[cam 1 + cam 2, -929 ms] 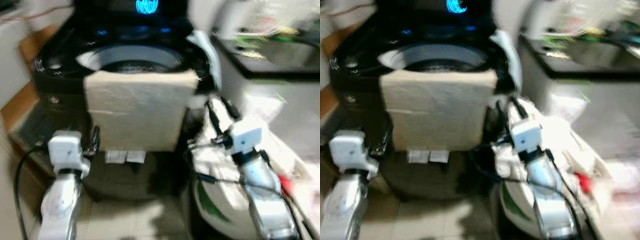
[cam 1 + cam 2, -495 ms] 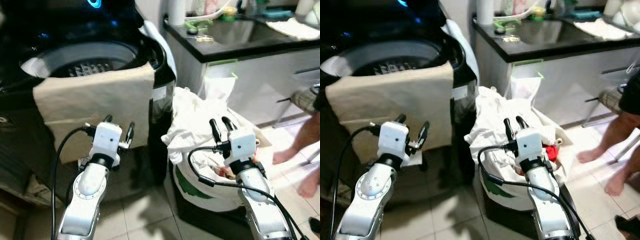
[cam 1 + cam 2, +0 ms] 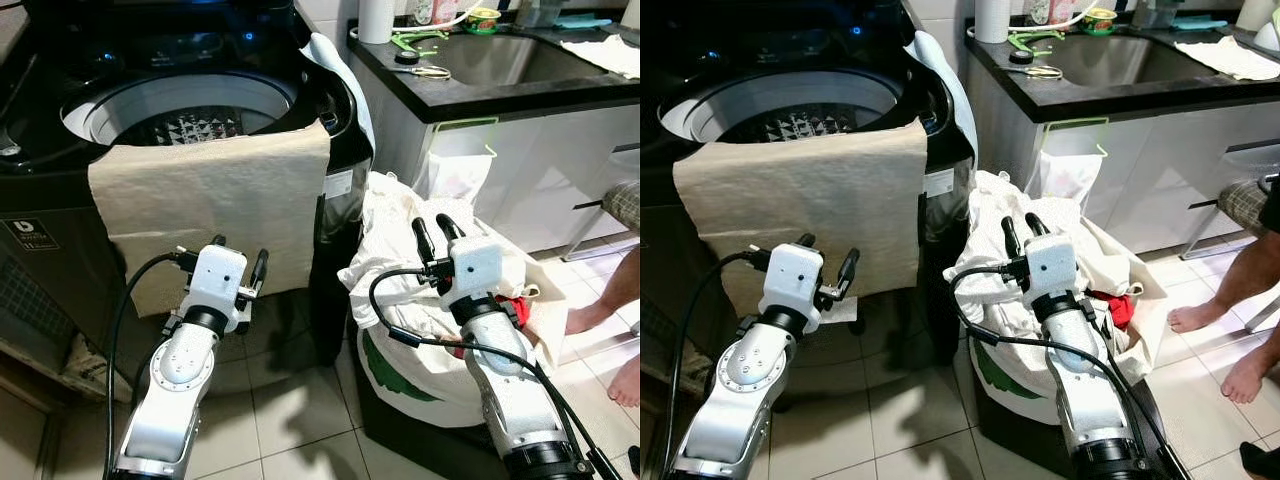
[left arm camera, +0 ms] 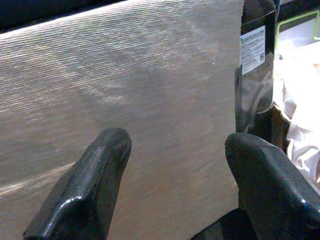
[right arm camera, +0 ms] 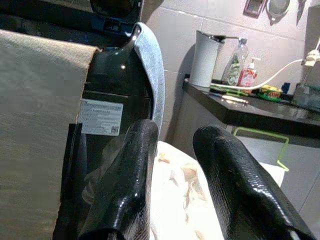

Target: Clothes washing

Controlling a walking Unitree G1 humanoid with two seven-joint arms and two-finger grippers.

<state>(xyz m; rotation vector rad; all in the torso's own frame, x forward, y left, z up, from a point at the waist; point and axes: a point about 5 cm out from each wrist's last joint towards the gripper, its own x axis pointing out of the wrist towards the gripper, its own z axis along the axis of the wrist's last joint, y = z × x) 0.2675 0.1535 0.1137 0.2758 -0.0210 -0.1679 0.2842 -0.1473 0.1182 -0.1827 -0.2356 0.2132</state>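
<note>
Here, towel before left gripper, untouched.

- A home kitchen and laundry corner: a black top-loading washing machine stands open beside a dark counter with a steel sink.
- A full laundry bag sits on the tiled floor.
- A person's bare feet stand nearby.
</note>
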